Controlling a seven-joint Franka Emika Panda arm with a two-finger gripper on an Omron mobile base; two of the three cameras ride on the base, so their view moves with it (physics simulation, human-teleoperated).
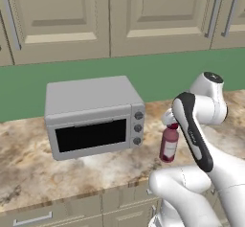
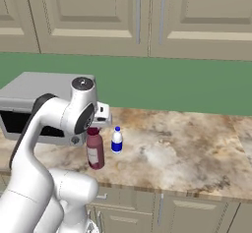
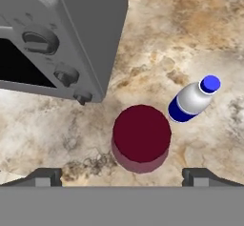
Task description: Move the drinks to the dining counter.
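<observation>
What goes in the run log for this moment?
pincer: open, above maroon bottle | white-and-blue bottle: upright beside it | toaster oven: left | nothing held

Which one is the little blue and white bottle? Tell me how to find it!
Find the big grey toaster oven on the marbled counter. Beside its knob end stands a dark maroon bottle, and next to that, farther from the oven, is the white-and-blue bottle. It is the smaller one, with a bright blue cap.
</observation>
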